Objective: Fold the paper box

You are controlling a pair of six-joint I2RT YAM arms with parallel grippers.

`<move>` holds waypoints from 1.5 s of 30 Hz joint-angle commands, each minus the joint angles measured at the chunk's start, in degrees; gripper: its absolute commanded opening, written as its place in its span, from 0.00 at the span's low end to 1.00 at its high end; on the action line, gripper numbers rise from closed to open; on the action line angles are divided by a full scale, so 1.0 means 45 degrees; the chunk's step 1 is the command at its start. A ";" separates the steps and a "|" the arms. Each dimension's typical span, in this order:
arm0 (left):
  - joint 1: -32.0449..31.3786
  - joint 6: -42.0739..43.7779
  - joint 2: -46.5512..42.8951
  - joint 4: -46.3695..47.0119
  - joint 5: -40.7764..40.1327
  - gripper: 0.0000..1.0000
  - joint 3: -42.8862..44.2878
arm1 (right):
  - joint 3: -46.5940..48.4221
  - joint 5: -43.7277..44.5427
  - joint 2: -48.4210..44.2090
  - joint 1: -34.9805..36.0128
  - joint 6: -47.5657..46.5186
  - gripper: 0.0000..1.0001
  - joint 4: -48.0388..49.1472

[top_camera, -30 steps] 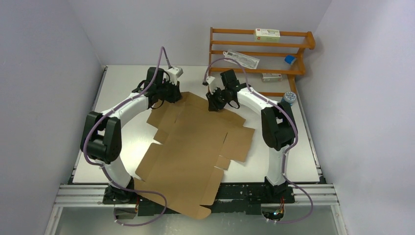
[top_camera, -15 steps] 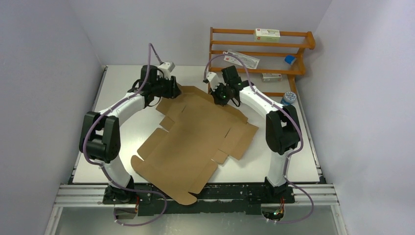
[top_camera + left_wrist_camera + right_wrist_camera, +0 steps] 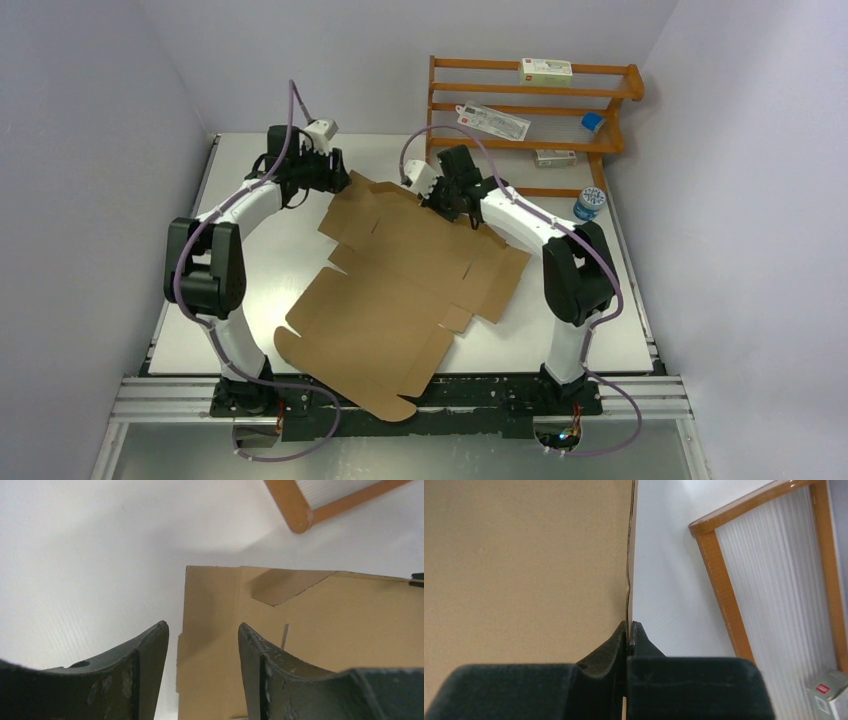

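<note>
While right tool (image 3: 628, 626) clamps paper box (image 3: 524, 555) edge, left tool (image 3: 202, 630) gapes; released, beside its corner.

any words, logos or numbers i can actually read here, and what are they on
No text is legible.
upper white carton: red logo and print, too small
flat packet: print too small
lower white carton: red mark, blurred
paper box: no print

Unfolded brown corrugated cardboard paper box (image 3: 400, 290) lying skewed on a white table (image 3: 250, 250), near corner overhanging the front edge, left gripper (image 3: 338, 180) beside its far-left corner, right gripper (image 3: 442, 200) holding up its far edge, orange wooden rack (image 3: 530, 110) behind.
</note>
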 commanded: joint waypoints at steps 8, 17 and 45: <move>0.0890 0.0842 0.1713 -0.0899 0.3311 0.62 0.0949 | 0.0045 0.1840 0.0054 0.0626 -0.1060 0.00 0.0699; 0.0880 0.0903 0.2792 -0.1482 0.4242 0.56 0.1372 | -0.0416 0.1919 -0.0085 0.0859 -0.1154 0.00 0.1206; -0.0679 -0.2762 -0.1249 0.1079 0.2568 0.05 -0.2058 | -0.0604 0.4781 0.0158 0.1326 -0.1397 0.00 0.2767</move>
